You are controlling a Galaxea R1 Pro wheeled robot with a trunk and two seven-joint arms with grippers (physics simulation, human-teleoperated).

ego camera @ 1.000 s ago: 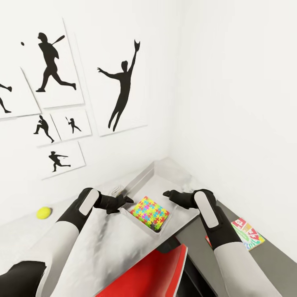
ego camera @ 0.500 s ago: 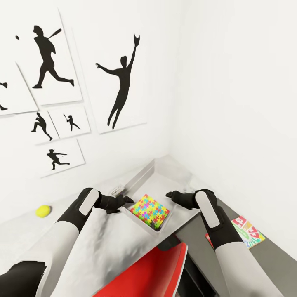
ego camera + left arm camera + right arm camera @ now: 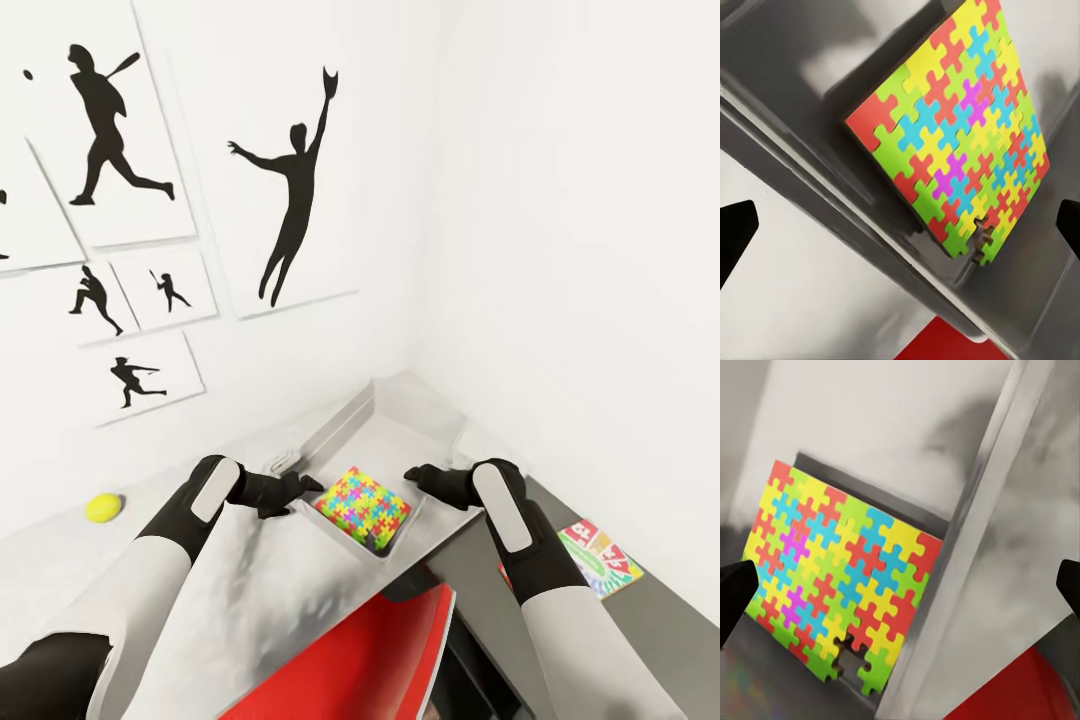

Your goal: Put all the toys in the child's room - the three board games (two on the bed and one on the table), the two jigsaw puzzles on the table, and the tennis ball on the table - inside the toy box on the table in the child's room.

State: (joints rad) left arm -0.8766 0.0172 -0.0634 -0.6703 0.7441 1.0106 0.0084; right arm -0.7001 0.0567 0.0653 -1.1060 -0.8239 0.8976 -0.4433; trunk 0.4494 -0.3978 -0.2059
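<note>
So far only one jigsaw puzzle (image 3: 363,506) sits inside the toy box (image 3: 445,520), both claws spread wide and empty over it, while the tennis ball (image 3: 103,507) and a board game (image 3: 598,560) wait on the table (image 3: 250,590).

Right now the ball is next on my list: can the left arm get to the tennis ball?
Probably yes. The tennis ball lies on bare table, out beyond the left gripper, with nothing between them. That gripper's jaws are open and empty at the toy box rim, so it would only need to swing outward.
</note>
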